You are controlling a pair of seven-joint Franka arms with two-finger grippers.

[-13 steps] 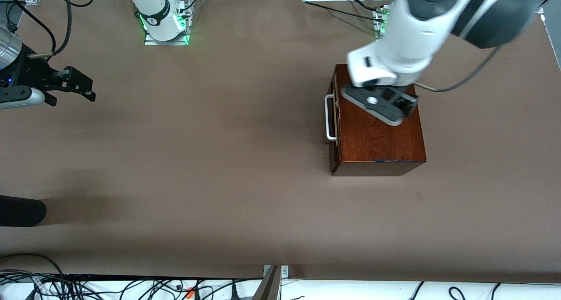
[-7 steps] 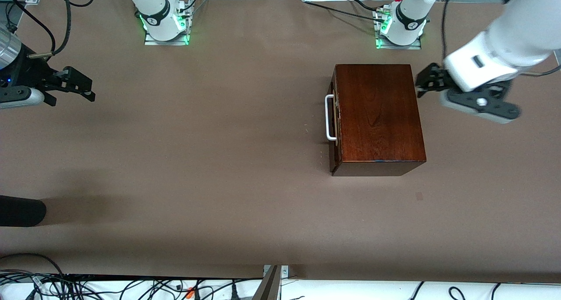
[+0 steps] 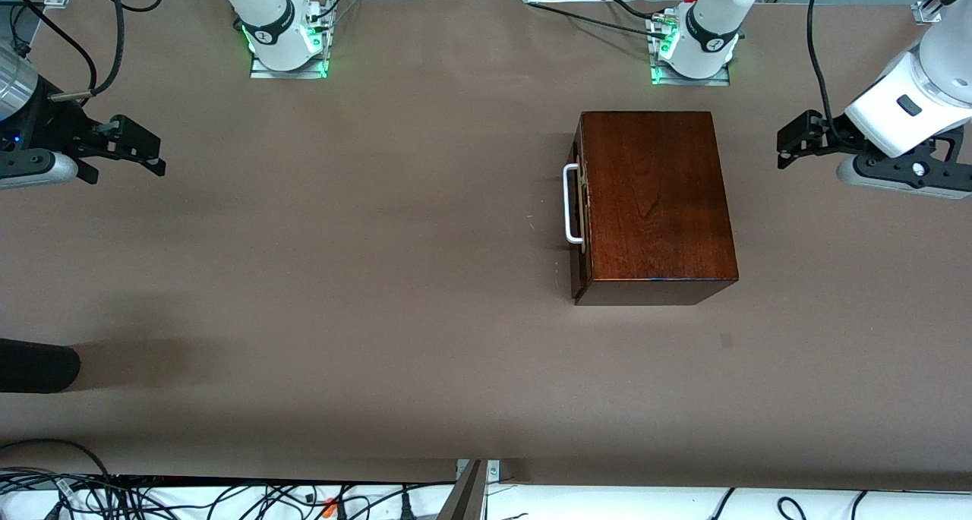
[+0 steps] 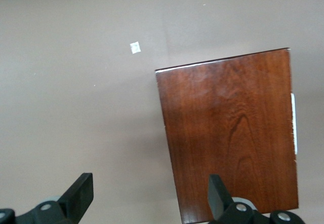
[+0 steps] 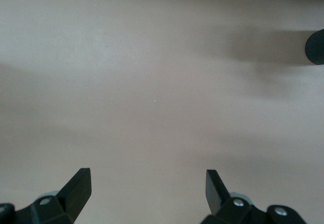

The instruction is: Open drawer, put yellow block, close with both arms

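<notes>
The dark mahogany box (image 3: 651,201) stands toward the left arm's end of the table. Its drawer (image 3: 579,266) is pushed in flush, and the white bar handle (image 3: 569,203) faces the right arm's end. In the left wrist view the box top (image 4: 233,133) shows with a sliver of the handle (image 4: 293,125). My left gripper (image 3: 786,149) hangs open and empty over bare table beside the box's back; its own view shows this too (image 4: 149,191). My right gripper (image 3: 156,157) waits open and empty over bare table at the right arm's end (image 5: 148,188). The yellow block is out of view.
A dark rounded object (image 3: 38,364) lies at the table's edge at the right arm's end, and it shows in the right wrist view (image 5: 315,46). A small pale mark (image 3: 727,341) sits on the brown table cover, nearer the front camera than the box. Cables (image 3: 228,497) run along the front edge.
The left arm has swung off from over the box top toward its own end of the table. The right arm has not moved. The box stays shut.
</notes>
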